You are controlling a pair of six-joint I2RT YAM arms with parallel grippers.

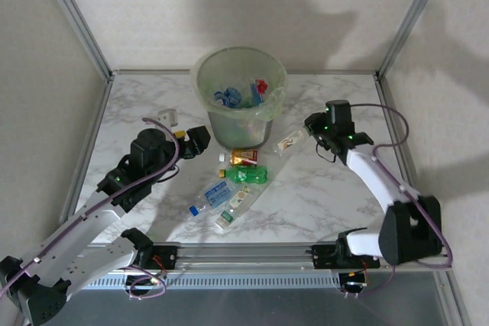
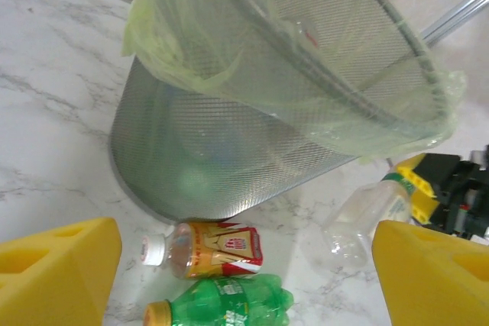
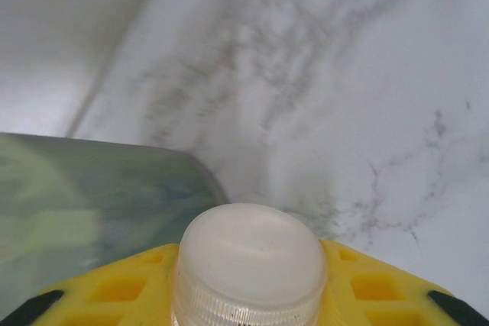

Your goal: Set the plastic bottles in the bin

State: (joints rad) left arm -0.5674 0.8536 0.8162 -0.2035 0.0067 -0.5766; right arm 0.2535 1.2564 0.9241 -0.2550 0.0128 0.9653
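- My right gripper pinches a clear plastic bottle with a white cap at its neck, just right of the round mesh bin with a pale-green liner bag.
- My left gripper is spread and holds nothing, left of the bin.
- Before the bin lie a small bottle with a red and gold label and a green plastic bottle. I cannot read their print.

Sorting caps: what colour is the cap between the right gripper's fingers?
The cap is white, clearest in the right wrist view.
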